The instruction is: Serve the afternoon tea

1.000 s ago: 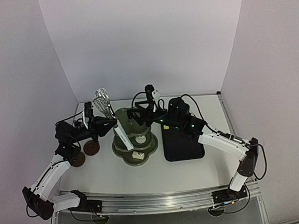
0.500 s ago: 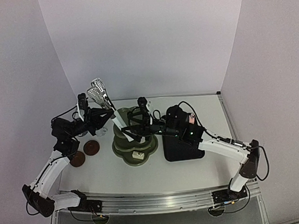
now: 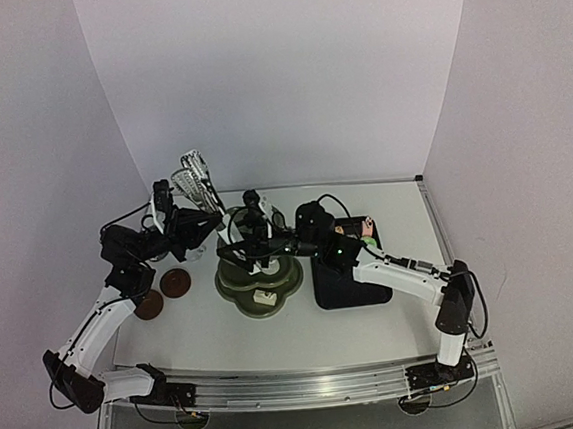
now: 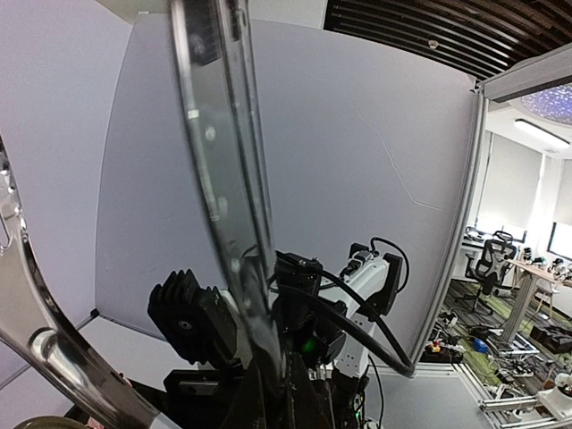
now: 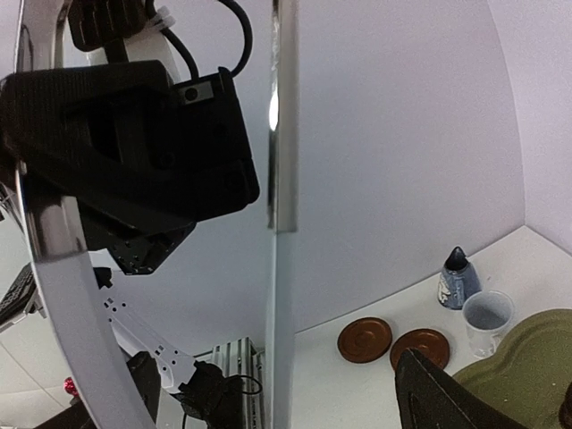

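The olive-green tiered stand [image 3: 284, 277] stands mid-table with a small pale cake [image 3: 265, 298] on its lowest tier. My left gripper [image 3: 188, 224] is shut on the metal tongs [image 3: 194, 175], whose tips point up and back; one shiny arm of the tongs [image 4: 223, 179] rises from between the fingers. My right gripper [image 3: 252, 228] hovers open over the stand, close to the tongs. Of it the right wrist view shows both dark fingers [image 5: 435, 398], with a tong arm [image 5: 282, 134] between them. Two brown coasters [image 5: 365, 339] [image 5: 420, 347] and a bluish cup [image 5: 487, 317] lie left of the stand.
A black tray [image 3: 351, 281] lies right of the stand with a pink cake [image 3: 366, 228] at its far end. A bluish piece with a dark pointed top [image 5: 456, 275] stands behind the cup. White walls close in on the back and both sides.
My right arm has swung left over the stand toward the tongs, and its jaws have spread wider. The left gripper has lifted the tongs slightly up and to the left.
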{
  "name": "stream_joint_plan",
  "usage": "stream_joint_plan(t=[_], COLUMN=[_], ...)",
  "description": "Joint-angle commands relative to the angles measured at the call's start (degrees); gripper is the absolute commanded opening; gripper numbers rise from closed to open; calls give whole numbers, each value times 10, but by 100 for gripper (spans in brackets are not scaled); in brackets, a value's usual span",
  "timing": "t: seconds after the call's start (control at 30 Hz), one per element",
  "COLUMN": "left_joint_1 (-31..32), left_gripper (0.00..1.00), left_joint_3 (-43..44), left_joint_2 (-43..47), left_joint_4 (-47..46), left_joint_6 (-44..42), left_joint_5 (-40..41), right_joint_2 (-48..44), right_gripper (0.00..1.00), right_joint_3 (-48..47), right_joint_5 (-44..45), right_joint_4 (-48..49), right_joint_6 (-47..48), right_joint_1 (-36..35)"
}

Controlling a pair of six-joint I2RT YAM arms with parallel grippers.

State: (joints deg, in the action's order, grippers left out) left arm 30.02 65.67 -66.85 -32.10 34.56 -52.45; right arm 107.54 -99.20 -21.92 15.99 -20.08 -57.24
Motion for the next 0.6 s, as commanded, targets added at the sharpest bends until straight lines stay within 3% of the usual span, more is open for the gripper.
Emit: stream_joint_plan(t=[0.0,0.57], left_joint_1=[5,4], left_gripper=[0,0], left_joint_3=[37,16], left_joint_2=[3,14], left_joint_4=[-39,-25], left_joint_6=[2,8], left_joint_5=[-8,25], right_joint_2=[21,5], right_gripper=[82,19], right_joint_3=[-54,-40], right_joint_5=[-59,-61], right_joint_4=[41,54], right_joint_6=[-30,-47], right_joint_1=[11,14])
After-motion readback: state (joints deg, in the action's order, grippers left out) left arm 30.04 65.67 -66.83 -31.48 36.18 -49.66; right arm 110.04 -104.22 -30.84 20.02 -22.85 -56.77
